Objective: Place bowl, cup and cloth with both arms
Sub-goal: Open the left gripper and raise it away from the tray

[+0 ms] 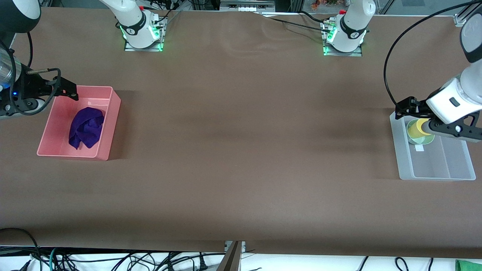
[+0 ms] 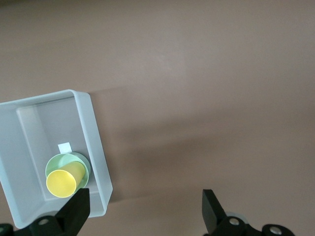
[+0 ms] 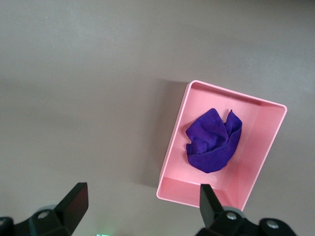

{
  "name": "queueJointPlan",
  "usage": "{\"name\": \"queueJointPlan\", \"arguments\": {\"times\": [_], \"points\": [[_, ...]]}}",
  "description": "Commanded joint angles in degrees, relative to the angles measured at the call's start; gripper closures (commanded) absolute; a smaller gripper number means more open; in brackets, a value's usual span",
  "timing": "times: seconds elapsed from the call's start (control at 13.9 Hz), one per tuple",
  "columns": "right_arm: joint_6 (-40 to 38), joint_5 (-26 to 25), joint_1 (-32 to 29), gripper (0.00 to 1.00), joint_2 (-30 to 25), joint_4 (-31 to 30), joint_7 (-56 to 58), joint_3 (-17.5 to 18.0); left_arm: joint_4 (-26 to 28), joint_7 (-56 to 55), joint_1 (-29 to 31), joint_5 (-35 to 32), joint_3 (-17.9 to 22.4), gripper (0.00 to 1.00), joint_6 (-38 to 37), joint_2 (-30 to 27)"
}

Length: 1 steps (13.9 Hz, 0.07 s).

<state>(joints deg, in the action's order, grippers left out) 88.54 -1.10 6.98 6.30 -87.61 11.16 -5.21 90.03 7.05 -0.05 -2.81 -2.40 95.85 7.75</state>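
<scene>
Hovering wide open, empty: left end effector (image 2: 142, 211) over table; right end effector (image 3: 140, 209) likewise.

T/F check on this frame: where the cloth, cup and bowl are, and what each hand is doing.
1. The cloth lies in the pink bin. True.
2. The cup stands alone on the bare table. False: it sits in the bowl, tilted, inside the clear bin.
3. The left hand is open and holds nothing. True.
4. The right hand is shut on the cloth. False: it is open and empty, over the pink bin's edge.
5. Both bins sit together mid-table. False: the pink bin is at the right arm's end, the clear bin at the left arm's end.
</scene>
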Motion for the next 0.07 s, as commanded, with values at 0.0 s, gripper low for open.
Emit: {"name": "queueJointPlan", "arguments": {"times": [0.0], "points": [[-0.3, -0.83, -0.12, 0.0, 0.38, 1.21, -0.7, 0.38, 8.67, -1.51, -1.88, 1.49, 2.67, 0.0, 4.34, -5.9]]}}
